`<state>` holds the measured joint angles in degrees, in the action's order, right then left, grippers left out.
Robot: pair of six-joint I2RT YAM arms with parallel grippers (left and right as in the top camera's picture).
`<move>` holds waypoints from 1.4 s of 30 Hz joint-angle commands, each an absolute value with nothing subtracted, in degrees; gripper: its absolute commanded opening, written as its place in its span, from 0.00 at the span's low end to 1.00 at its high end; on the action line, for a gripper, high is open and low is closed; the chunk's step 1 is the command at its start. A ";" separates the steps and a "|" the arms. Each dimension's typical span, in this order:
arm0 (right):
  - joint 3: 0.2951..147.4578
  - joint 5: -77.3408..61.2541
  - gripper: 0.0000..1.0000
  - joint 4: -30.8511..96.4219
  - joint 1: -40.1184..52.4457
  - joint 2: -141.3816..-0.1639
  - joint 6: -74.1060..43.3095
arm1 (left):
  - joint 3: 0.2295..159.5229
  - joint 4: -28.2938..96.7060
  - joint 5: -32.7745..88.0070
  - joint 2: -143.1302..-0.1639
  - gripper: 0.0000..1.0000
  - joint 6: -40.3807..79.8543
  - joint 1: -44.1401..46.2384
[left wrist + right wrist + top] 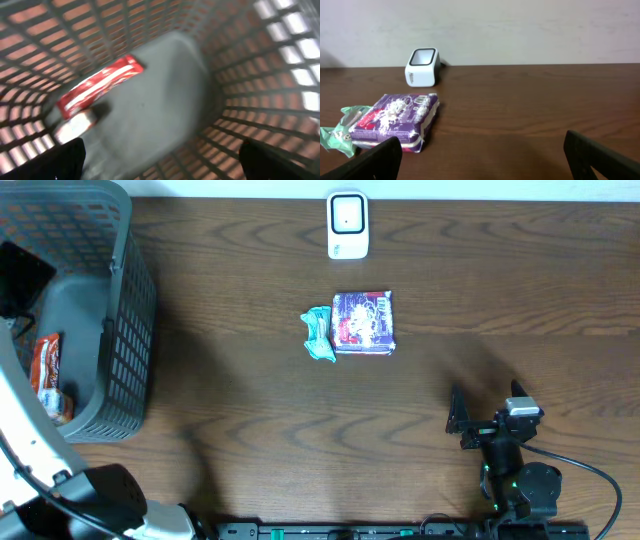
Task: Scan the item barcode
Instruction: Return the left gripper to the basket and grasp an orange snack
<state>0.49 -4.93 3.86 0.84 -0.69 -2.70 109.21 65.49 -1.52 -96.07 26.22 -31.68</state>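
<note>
**Hovering over the basket with both grippers spread**

My left gripper (160, 167) hangs inside the grey basket (130, 330) at the bench's (230, 410) far-left corner, fingers wide apart and holding nothing. Below it one red packet (100, 85) lies flat on the basket floor, its long axis running from far to near. A pale blur sits at the packet's near end, and I can't tell whether it is a second item.

My right gripper (487, 395) sits by the near edge toward the right, fingers likewise parted and empty.

Mid-bench I count one purple packet (363, 323), flat with its printed face up. It is close to square, so I can't call a long axis. One crumpled green wrapper (319, 334) touches its left side, stretched far to near.

One white scanner (348, 225) stands at the middle of the far edge with its window facing upward, apart from the purple packet.
</note>
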 commanded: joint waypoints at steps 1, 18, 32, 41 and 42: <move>0.30 -4.60 0.99 4.01 0.08 -0.38 -2.07 | 108.97 67.90 -11.99 -97.73 0.98 32.47 -32.18; 0.32 -4.60 0.99 3.99 0.08 -0.38 -2.07 | 101.67 66.94 -23.09 -105.80 0.98 35.42 -32.18; 0.30 -4.60 0.99 4.01 0.08 -0.38 -2.07 | 100.55 71.68 -25.06 -119.39 0.98 35.27 -34.44; 0.32 -4.62 0.99 4.01 0.08 -0.38 -2.07 | 97.47 73.95 -24.40 -123.92 0.81 37.19 -34.44; 0.30 -4.60 0.99 4.01 0.08 -0.38 -2.07 | 97.21 73.95 -24.21 -124.01 0.79 37.17 -34.44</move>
<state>0.49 -4.93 3.88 0.84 -0.69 -2.70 98.26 73.58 -23.49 -123.09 36.27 -34.39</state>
